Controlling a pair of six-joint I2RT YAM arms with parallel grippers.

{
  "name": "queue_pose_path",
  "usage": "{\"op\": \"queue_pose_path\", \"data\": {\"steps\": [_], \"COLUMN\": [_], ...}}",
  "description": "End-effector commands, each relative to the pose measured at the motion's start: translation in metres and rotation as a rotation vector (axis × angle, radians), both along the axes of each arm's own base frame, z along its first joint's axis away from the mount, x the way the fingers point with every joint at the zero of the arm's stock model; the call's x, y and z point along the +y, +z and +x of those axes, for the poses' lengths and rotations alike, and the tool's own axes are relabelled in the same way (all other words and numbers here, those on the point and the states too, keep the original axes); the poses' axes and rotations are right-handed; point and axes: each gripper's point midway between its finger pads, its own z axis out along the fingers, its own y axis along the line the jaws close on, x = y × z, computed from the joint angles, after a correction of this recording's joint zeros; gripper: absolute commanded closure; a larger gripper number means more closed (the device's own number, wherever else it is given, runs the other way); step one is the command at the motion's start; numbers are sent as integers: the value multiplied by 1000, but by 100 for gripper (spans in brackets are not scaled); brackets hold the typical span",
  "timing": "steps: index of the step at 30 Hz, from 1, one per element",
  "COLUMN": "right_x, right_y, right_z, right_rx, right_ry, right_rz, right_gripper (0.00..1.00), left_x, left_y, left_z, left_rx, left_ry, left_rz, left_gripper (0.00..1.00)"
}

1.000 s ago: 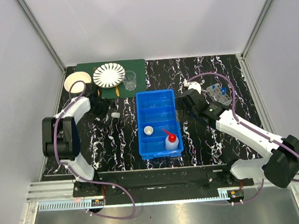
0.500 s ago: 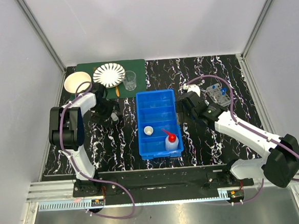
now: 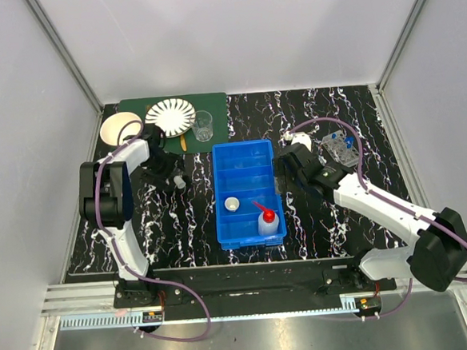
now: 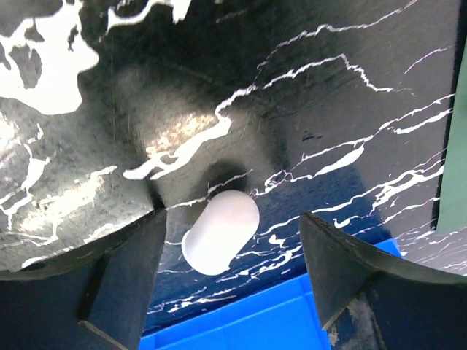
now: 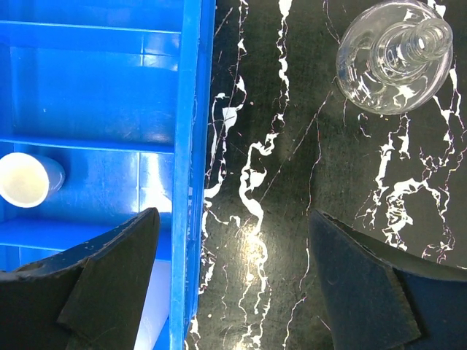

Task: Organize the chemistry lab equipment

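A small white cap point(image 4: 221, 232) lies on its side on the black marbled table, just left of the blue bin point(image 3: 245, 162). My left gripper point(image 4: 230, 232) is open, low over the cap, one finger on each side; from above the gripper point(image 3: 172, 173) is beside the cap point(image 3: 179, 181). My right gripper point(image 5: 233, 281) is open and empty, straddling the bin's right wall point(image 5: 191, 146); from above it point(image 3: 282, 171) is at the bin's right side. A white red-nozzled squeeze bottle point(image 3: 267, 219) and a small white cup point(image 3: 232, 204) sit in the bin. A clear flask point(image 5: 394, 55) stands on the table.
A clear rack with blue-capped tubes point(image 3: 340, 146) stands at the right. A small clear beaker point(image 3: 204, 126), a striped plate point(image 3: 170, 117) and a cream bowl point(image 3: 120, 128) sit on or beside the green mat at the back left.
My left gripper has moved right, onto the white cap. My right gripper has shifted slightly left, closer to the bin's wall.
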Motion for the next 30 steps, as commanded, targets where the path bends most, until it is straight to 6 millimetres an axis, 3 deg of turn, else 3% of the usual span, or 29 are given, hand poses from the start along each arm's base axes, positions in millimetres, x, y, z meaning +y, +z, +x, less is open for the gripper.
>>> {"op": "queue_pose_path", "data": {"steps": [1,3,10,30], "right_x": [4,4,9,13], "right_y": [5,4,1,4], "right_z": [7,8,9,11], "right_rx": [-41,-36,-25,-24], "right_ry": [1,2,8,14], "right_rz": [3,-1,7,23], "right_gripper": [13,14,15,16], "left_x": [5,4,-1,9], "left_y": [-4,-7,-10,-9], "left_z": [11,11,11,-5], "left_rx": [-23,-27,-48,-50], "left_ry": [-53,-70,-99,-184], "left_rz": [-2,-9,-38,29], "left_gripper": [25,34,42,72]}}
